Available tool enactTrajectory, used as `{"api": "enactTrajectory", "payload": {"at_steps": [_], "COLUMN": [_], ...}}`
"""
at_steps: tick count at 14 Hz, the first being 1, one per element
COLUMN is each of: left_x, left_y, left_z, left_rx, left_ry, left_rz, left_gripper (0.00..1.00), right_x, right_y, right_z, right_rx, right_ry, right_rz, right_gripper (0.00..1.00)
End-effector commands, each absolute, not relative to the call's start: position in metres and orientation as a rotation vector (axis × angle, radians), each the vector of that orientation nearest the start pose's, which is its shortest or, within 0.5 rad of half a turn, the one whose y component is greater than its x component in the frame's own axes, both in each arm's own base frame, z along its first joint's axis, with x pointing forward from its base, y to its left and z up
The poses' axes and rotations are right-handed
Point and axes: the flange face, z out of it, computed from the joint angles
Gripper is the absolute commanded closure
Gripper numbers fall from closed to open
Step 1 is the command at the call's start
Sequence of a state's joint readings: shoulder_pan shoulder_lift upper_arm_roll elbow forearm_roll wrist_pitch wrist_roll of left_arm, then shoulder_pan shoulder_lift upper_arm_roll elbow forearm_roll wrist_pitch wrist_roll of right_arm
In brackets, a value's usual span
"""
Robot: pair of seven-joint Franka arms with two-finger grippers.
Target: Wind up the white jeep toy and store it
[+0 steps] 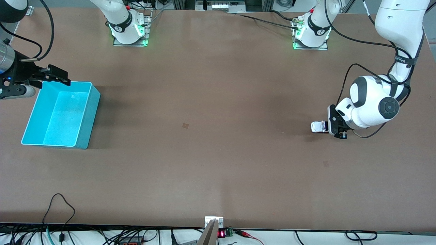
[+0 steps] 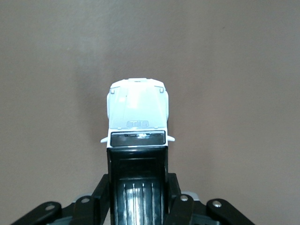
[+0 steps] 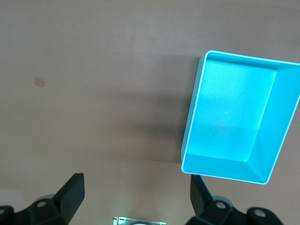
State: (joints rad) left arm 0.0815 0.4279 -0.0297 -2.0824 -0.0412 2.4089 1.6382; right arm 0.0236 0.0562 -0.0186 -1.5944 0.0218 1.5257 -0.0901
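The white jeep toy [image 1: 317, 126] is a tiny white car with a black rear, standing on the brown table toward the left arm's end. My left gripper [image 1: 333, 128] is low at the table and shut on the jeep's black rear. In the left wrist view the jeep's white hood [image 2: 137, 110] sticks out ahead of the left gripper [image 2: 138, 185], and black fingers [image 2: 104, 190] press both its sides. The cyan bin [image 1: 61, 115] lies empty at the right arm's end. My right gripper [image 1: 56, 76] hangs open above the bin's corner nearest the bases. The right wrist view shows the right gripper [image 3: 137, 190] holding nothing, with the bin [image 3: 234, 122] beside it.
The two arm bases [image 1: 131, 32] [image 1: 310, 34] stand at the table's edge farthest from the front camera. Cables and a small device [image 1: 214, 226] hang along the nearest edge. A small mark [image 1: 185, 125] is on the tabletop between the bin and the jeep.
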Motion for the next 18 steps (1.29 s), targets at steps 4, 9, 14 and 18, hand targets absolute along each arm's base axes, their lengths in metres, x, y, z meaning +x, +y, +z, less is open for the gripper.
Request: {"api": "enactTrajectory", "payload": {"at_steps": [4, 9, 14, 18], "left_x": [0.576, 0.570, 0.569, 0.568], "left_y": [0.037, 0.037, 0.037, 0.052], "left_z": [0.205, 0.198, 0.195, 0.188], "left_rx": [-2.288, -2.288, -2.273, -2.299], "left_ry": [2.225, 2.221, 2.237, 2.219], "left_rz": [-0.014, -0.016, -0.005, 0.007], "left_gripper": [0.79, 0.83, 0.84, 0.84], "right_x": [0.563, 0.563, 0.563, 0.563], "right_y": [0.006, 0.006, 0.006, 0.006], "right_z": [0.584, 0.584, 0.584, 0.584], "right_rx": [-3.091, -3.091, -3.091, -3.091], "right_ry": [-0.146, -0.146, -0.146, -0.146], "right_rz": [0.178, 0.178, 0.178, 0.178], "right_gripper": [0.00, 0.00, 0.00, 0.00]}}
